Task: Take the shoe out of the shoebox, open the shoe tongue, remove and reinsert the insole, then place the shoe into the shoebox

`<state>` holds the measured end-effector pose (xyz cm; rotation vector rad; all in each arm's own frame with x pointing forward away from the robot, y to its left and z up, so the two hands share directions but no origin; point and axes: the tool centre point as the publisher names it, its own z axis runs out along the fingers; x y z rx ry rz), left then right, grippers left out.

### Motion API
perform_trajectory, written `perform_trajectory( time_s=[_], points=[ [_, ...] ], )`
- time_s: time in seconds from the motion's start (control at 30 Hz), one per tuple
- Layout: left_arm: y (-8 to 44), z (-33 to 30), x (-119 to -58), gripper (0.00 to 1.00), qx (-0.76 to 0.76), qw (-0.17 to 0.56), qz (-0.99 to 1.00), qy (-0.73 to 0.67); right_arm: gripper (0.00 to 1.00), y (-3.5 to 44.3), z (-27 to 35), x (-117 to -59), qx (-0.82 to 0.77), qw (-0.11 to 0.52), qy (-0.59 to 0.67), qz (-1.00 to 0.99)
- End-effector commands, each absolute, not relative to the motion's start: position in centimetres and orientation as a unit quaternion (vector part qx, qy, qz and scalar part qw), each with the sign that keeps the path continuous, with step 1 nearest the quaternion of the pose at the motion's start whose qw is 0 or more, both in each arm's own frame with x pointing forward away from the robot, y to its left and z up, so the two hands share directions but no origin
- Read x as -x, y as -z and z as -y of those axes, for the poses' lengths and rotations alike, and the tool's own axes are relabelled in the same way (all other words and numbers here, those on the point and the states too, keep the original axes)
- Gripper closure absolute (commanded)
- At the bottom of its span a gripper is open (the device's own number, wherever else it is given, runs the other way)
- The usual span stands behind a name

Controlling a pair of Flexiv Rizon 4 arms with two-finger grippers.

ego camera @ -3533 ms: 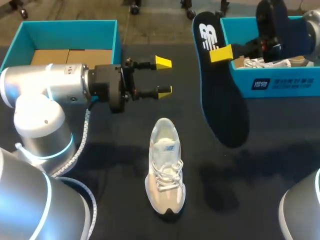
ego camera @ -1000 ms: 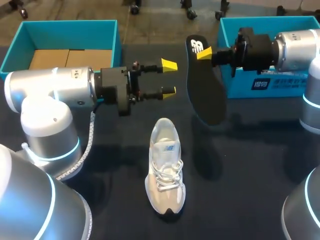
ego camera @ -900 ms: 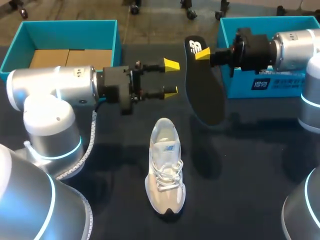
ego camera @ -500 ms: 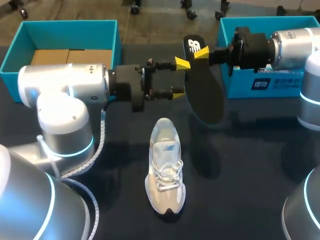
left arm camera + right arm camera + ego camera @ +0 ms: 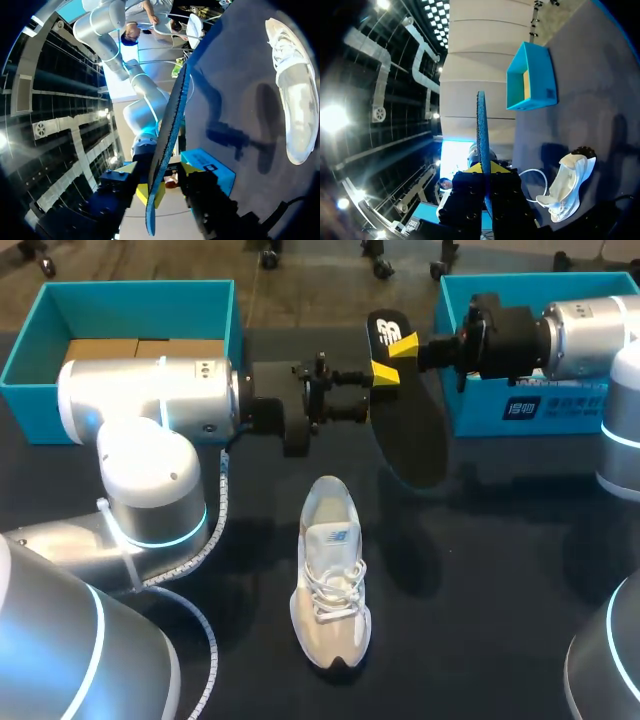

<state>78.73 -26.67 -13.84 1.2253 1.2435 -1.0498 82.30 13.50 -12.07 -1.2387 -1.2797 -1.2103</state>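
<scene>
Over the dark worktop (image 5: 500, 540) the insole (image 5: 410, 440) is pinched by its heel between the right fingers (image 5: 403, 347); the left fingers (image 5: 385, 372) are spread around it. It seems light and bendy, so a hold near the heel is advised.

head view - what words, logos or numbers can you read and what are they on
On the insole: a white logo near the heel, no legible words.
On the shoebox at the view's right: white label print, too small to read.
On the shoe: a small tongue mark, too blurred to read.
</scene>
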Motion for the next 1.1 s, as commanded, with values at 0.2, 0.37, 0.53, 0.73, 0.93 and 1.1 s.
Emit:
perform_trajectory(
  time_s=[0.2, 0.37, 0.53, 0.73, 0.93, 1.1],
  points=[
    [13.8, 27.4, -78.5, 0.73, -0.514, 0.526, -0.517, 0.438, 1.0, 12.1, -13.7, -82.4, 0.506, 0.474, 0.495, 0.523],
    [13.4, 27.5, -78.5, 0.78, -0.512, 0.529, -0.513, 0.442, 1.0, 12.1, -13.7, -82.4, 0.506, 0.474, 0.495, 0.523],
    [13.4, 27.7, -78.6, 0.98, -0.513, 0.53, -0.512, 0.441, 1.0, 12.1, -13.7, -82.4, 0.506, 0.474, 0.495, 0.523],
    [13.6, 28.1, -78.6, 1.0, -0.513, 0.524, -0.513, 0.446, 1.0, 12.1, -13.7, -82.4, 0.506, 0.474, 0.495, 0.523],
    [13.3, 27.8, -78.3, 1.0, -0.518, 0.525, -0.507, 0.445, 0.17, 12.1, -13.5, -82.0, 0.489, 0.481, 0.5, 0.528],
    [13.2, 26.5, -78.4, 1.0, -0.522, 0.525, -0.507, 0.442, 0.0, 12.0, -12.7, -80.7, 0.478, 0.481, 0.504, 0.535]
  ],
)
